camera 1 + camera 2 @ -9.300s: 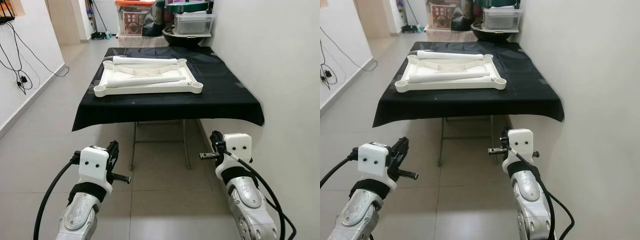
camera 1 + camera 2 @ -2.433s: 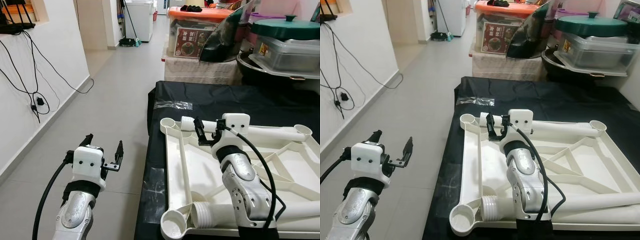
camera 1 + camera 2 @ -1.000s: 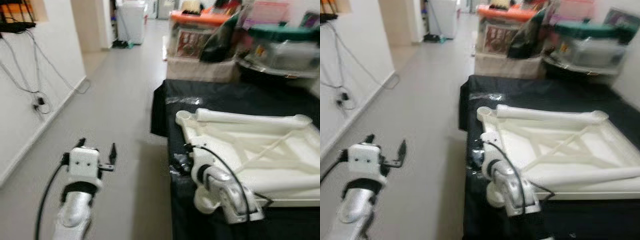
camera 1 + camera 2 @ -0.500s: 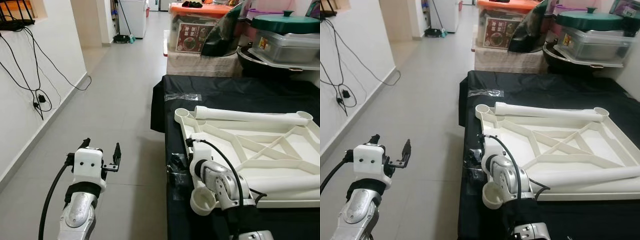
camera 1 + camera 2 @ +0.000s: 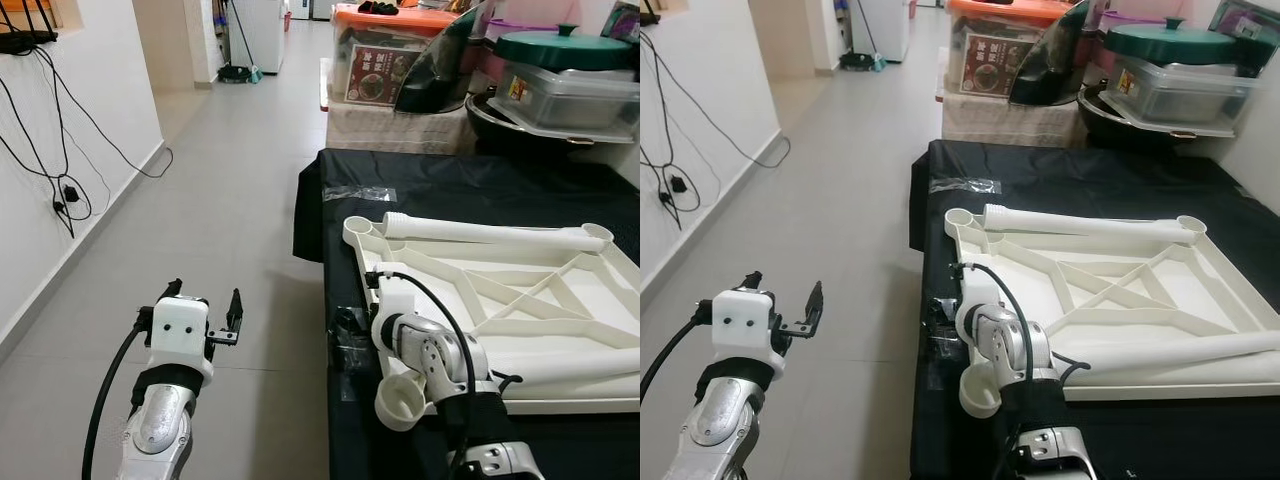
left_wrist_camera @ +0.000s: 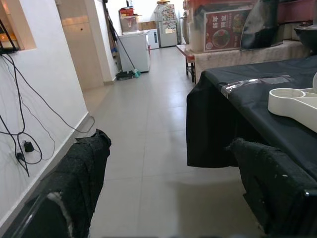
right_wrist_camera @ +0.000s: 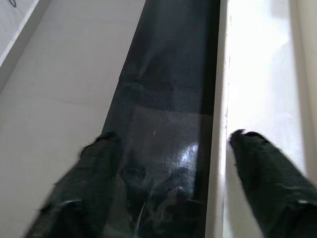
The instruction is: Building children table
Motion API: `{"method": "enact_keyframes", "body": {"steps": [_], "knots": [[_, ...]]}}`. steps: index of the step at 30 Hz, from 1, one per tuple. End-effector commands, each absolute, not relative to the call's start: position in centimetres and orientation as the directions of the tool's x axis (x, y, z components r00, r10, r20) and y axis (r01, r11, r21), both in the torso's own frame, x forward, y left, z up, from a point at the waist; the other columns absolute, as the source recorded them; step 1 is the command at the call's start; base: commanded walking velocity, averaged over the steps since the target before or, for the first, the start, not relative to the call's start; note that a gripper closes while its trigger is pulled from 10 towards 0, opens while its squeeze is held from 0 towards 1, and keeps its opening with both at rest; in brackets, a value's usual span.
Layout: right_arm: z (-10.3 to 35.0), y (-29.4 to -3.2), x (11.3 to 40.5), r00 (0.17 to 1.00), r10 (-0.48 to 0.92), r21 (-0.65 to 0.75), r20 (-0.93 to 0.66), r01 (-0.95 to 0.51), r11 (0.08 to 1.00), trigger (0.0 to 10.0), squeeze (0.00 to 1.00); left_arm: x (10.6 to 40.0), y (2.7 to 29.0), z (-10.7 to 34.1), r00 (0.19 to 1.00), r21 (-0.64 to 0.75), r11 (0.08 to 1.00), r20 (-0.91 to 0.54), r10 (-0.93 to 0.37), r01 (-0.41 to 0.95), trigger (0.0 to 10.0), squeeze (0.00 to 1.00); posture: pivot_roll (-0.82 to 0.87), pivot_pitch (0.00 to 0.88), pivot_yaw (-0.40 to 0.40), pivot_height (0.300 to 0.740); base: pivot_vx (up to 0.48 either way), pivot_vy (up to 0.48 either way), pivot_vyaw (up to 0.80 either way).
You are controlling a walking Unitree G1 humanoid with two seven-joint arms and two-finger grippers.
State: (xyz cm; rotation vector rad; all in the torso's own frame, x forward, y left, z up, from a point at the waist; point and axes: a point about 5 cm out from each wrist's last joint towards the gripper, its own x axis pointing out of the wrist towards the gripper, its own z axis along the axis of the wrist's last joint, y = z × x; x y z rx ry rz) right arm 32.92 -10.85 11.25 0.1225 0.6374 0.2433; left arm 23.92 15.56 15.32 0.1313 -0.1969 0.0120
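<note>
Nearest, at the lower left of the left eye view, the left gripper (image 5: 206, 318) hangs over the grey tiled floor (image 5: 230, 230) with its fingers spread and nothing between them, well apart from the work.

To the lower centre, the right gripper (image 5: 350, 345) reaches down at the near left edge of the black-covered table (image 5: 470, 190). In the right wrist view its two fingers (image 7: 267, 173) stand apart, one over the black cloth and one over the white plastic rim, so they look set astride the frame's left rail without yet closing on it.

The white table frame (image 5: 540, 300) lies upside down on the cloth, to the right of this gripper, with round leg sockets at its corners; the near left socket (image 5: 398, 403) sits just below the right wrist. Two white table legs (image 5: 490, 232) rest across the frame, one along the far edge and one near the front, their long axes running left to right. The left gripper is plainly the nearer one.

Beyond the table, storage boxes (image 5: 385, 55) and a lidded pot (image 5: 560, 55) crowd the upper right; cables (image 5: 50, 150) trail down the white wall at the upper left.
</note>
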Motion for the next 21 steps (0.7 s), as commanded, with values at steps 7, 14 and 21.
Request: {"method": "enact_keyframes", "body": {"steps": [7,14,21], "knots": [[10.2,-10.4,32.4,0.711,0.326,0.198,-0.622,-0.26,0.945,0.0,0.0,24.1,15.2,14.5,0.988,0.138,0.99,0.151,-0.005,-0.016,10.0,0.0,0.07,0.0,-0.121,0.74,0.0,0.0,0.0],[10.2,-10.6,31.8,0.675,0.371,0.124,-0.637,-0.385,0.915,0.0,0.0,24.1,15.0,14.2,0.99,0.141,0.99,0.138,-0.008,-0.012,10.0,0.0,0.06,0.0,-0.128,0.74,0.0,0.0,0.0],[10.1,-12.5,31.3,0.647,0.372,0.051,-0.666,-0.458,0.888,0.0,0.0,24.0,14.9,13.8,0.992,0.14,0.99,0.124,-0.002,-0.015,10.0,0.0,0.05,0.0,-0.135,0.74,0.0,0.0,0.0]]}}
